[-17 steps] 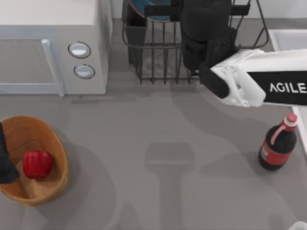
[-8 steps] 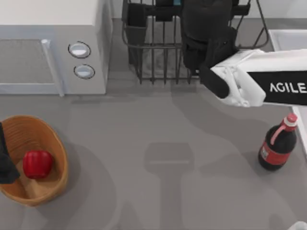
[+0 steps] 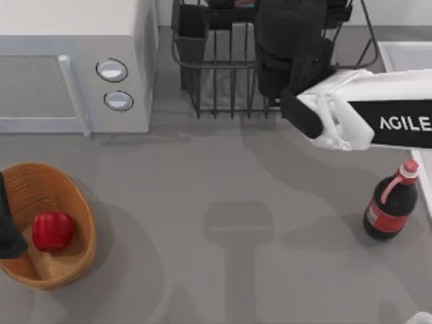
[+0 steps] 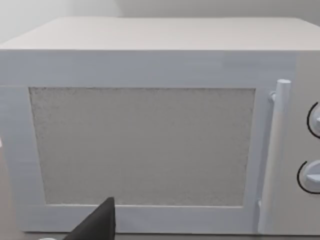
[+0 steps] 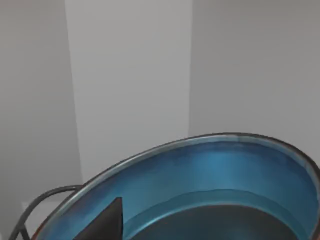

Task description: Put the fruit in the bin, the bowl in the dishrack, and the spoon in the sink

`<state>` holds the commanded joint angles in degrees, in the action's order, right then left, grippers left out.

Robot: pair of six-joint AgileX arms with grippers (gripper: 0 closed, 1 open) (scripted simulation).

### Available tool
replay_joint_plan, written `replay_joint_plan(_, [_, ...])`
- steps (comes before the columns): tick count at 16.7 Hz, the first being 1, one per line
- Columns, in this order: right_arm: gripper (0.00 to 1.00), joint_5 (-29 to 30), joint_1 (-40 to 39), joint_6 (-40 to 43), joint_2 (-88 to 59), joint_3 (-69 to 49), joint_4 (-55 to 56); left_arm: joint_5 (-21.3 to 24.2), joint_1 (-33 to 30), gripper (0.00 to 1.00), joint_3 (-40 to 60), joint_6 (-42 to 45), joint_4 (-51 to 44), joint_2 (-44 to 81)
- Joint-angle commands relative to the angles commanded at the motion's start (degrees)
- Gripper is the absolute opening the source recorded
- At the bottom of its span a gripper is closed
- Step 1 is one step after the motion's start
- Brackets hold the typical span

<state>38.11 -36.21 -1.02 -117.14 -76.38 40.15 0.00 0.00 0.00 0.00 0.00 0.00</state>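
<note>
The top view looks down on the table [image 3: 202, 202] at a slant. The left wrist view faces the microwave [image 4: 150, 145] front closely. The right wrist view looks closely into the bowl [image 5: 210, 170].

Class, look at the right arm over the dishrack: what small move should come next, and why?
Probably lower the bowl a little further into the dishrack before letting go. The right gripper sits over the rack at the table's far edge, and its wrist view looks into the blue bowl close up, with a rack wire beside it.
</note>
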Motion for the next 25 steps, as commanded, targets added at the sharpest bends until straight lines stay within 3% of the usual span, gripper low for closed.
replay_joint_plan(4, [1.00, -1.1, 0.8, 0.0, 1.8, 1.7, -0.4, 0.0, 0.0, 1.00, 0.0, 0.0, 0.0, 0.0])
replay_joint_plan(9, [1.00, -9.6, 7.3, 0.2, 16.9, 15.6, -4.2, 0.0, 0.0, 1.00, 0.0, 0.0, 0.0, 0.0])
replay_joint_plan(18, [1.00, -29.9, 23.9, 0.2, 75.0, 53.5, -21.1, 0.0, 0.0, 1.00, 0.0, 0.0, 0.0, 0.0])
replay_joint_plan(25, [1.00, -37.2, 34.0, 0.8, 109.9, 72.7, -35.8, 0.0, 0.0, 1.00, 0.0, 0.0, 0.0, 0.0])
